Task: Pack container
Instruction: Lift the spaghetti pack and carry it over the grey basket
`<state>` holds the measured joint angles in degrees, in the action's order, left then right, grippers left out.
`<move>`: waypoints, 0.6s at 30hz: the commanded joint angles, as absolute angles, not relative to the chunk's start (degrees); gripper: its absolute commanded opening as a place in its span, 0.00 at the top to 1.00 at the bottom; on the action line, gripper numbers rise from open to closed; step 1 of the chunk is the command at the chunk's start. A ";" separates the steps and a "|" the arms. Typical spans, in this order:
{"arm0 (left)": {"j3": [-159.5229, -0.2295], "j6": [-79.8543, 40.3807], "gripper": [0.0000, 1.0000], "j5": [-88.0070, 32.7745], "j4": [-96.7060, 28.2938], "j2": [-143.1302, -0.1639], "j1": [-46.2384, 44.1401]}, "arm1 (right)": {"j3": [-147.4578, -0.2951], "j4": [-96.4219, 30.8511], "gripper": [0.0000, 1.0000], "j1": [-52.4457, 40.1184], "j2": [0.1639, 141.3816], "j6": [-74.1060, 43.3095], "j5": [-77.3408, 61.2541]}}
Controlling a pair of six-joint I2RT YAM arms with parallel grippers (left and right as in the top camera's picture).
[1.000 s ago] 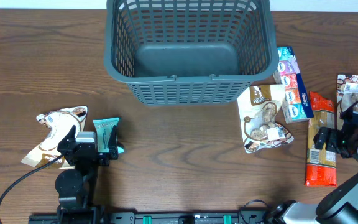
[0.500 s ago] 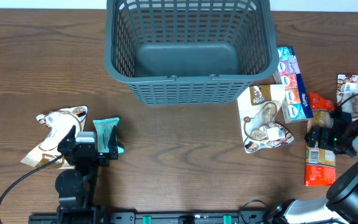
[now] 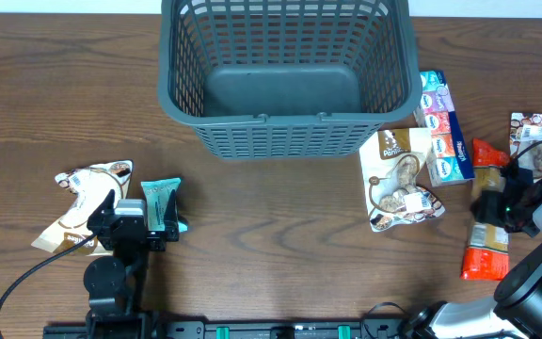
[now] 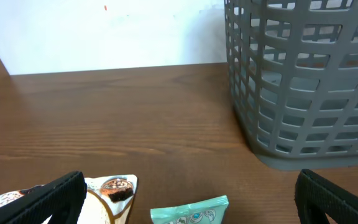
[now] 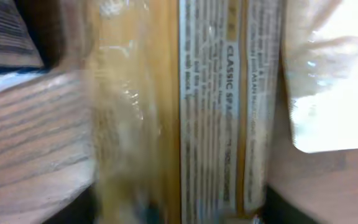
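Observation:
The container [image 3: 287,141], a large dark grey-green lattice basket, stands at the back centre; its wall also fills the right of the left wrist view [image 4: 303,93]. My left gripper [image 3: 144,215] [image 4: 191,190] hangs open above a teal packet [image 3: 161,201] [image 4: 191,211] and a white-and-brown pouch [image 3: 87,193] [image 4: 114,190]. At the right edge my right gripper [image 3: 494,202] [image 5: 179,208] is down on a long orange-red pasta packet [image 3: 486,262] [image 5: 216,112]. Its dark jaws press against both sides of the packet. The right wrist view is blurred.
A white-brown cookie pouch [image 3: 401,179] lies right of the basket's front corner. A strip of colourful small packets [image 3: 443,127] lies beside it. Another pouch [image 3: 534,132] is at the far right edge. A black cable trails from the left arm.
My right gripper moved onto the middle of the orange-red packet and its jaws closed in on it. The left arm and its packets stayed still.

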<state>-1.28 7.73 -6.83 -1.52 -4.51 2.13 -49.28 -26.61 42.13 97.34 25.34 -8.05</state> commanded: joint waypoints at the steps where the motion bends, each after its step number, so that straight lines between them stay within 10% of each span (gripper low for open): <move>1: -0.34 8.29 0.01 -6.81 -3.44 -4.73 1.91 | -48.66 -26.52 0.70 41.80 98.28 21.74 -7.99; 8: -0.34 8.29 0.01 -6.81 -3.42 -4.73 1.91 | -48.75 -25.10 0.99 41.78 98.15 15.33 -8.47; 18: -0.34 8.29 0.02 -6.81 -3.44 -4.73 1.91 | -56.21 -27.22 0.99 41.17 90.78 11.25 -17.34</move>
